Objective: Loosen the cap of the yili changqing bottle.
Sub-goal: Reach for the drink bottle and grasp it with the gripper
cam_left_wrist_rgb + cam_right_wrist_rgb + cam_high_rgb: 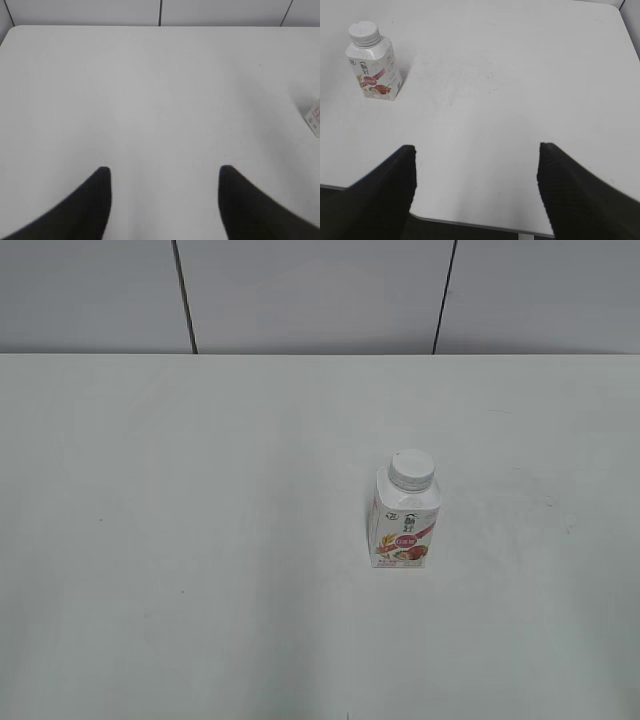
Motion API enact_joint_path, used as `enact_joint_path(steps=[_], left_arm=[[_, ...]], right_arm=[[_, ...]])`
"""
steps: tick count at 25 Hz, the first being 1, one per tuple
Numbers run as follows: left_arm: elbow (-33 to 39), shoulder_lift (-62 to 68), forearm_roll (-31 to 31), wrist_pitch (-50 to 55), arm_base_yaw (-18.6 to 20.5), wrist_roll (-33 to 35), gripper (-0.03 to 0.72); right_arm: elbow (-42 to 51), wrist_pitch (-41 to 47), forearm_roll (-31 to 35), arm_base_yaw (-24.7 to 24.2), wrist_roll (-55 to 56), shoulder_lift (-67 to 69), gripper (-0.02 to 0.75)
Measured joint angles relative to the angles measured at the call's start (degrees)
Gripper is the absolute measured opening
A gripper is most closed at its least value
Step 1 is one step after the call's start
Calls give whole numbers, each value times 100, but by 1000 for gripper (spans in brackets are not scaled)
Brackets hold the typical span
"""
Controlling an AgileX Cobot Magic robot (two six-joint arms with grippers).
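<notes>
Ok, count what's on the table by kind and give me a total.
Bottle: 1, the yili changqing bottle, standing upright
Cap: 1, the white cap, sitting on the bottle's neck
Total: 2, with the table itself not counted

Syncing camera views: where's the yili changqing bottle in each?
Exterior: yili changqing bottle upright, right of centre on the table.
Left wrist: only a sliver of it at the right edge.
Right wrist: upper left, upright.
Shared landmark: its white cap in the exterior and right wrist views.
</notes>
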Motion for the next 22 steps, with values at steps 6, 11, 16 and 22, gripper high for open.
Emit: enact_joint_path(steps=[6, 11, 16, 22], left_arm=[[-46, 0, 1, -166, 0, 0, 465], [-133, 0, 212, -1966, 0, 0, 465], [359, 407, 615, -3896, 0, 0, 455], [994, 1573, 678, -5511, 0, 0, 434]], right_arm=[[0, 0, 0, 0, 0, 0, 592], [0, 0, 0, 0, 0, 0, 592], [0, 0, 0, 0, 0, 0, 592], [0, 0, 0, 0, 0, 0, 592]])
